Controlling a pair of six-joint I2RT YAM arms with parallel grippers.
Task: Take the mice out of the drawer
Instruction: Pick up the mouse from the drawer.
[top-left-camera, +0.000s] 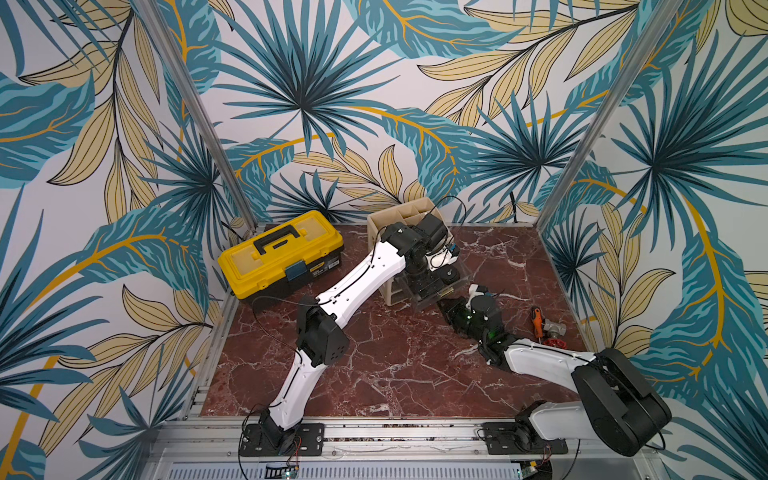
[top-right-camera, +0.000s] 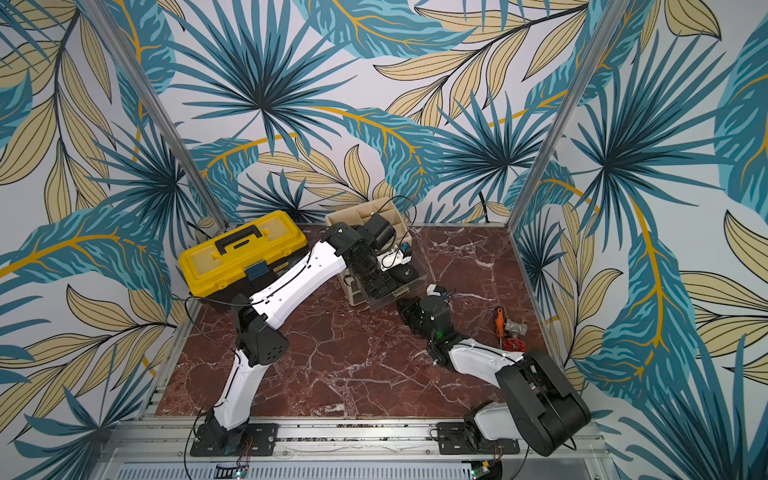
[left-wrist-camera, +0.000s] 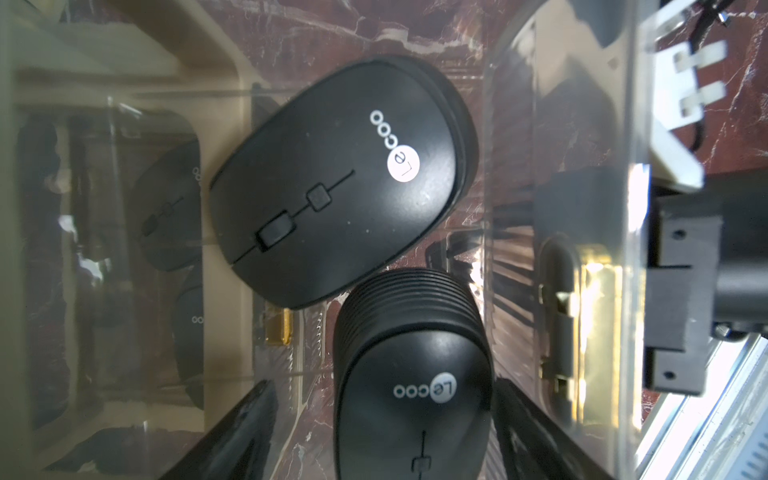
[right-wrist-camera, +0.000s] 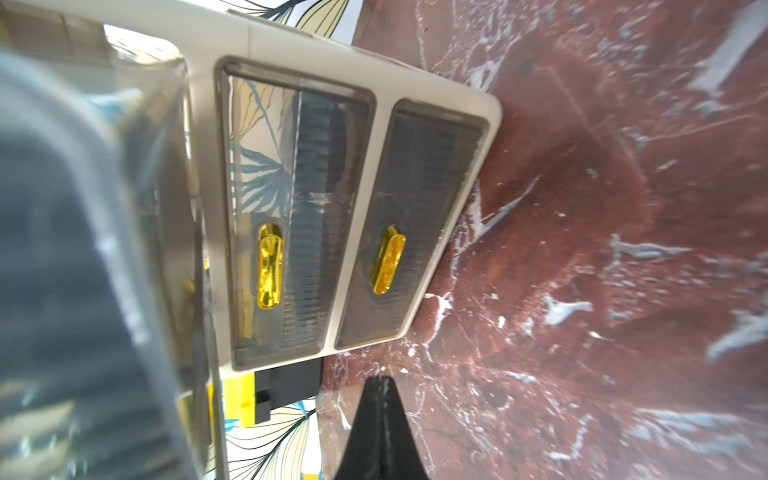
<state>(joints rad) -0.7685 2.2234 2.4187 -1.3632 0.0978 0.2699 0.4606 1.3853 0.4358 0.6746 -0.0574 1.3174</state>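
Note:
Two black mice lie in the pulled-out clear drawer (left-wrist-camera: 515, 166). One mouse (left-wrist-camera: 332, 183) rests slantwise in the drawer's middle. My left gripper (left-wrist-camera: 384, 386) is lowered into the drawer and stands open astride the other mouse (left-wrist-camera: 415, 374), one finger (left-wrist-camera: 241, 432) well off it and the other finger (left-wrist-camera: 532, 432) close beside it. Dim shapes of the same two mice (left-wrist-camera: 170, 208) show in the plastic. In both top views the left arm hides part of the drawer's (top-left-camera: 430, 305) (top-right-camera: 382, 305) contents. My right gripper (right-wrist-camera: 382, 399) is shut on nothing, low over the table beside the drawer's front.
The beige drawer unit (top-left-camera: 399, 220) stands at the back with two closed smoky drawers (right-wrist-camera: 299, 208) with yellow handles. A yellow toolbox (top-left-camera: 280, 253) sits to its left. An orange screwdriver (top-left-camera: 537, 320) and a red-wheeled valve (top-left-camera: 555, 332) lie at the right.

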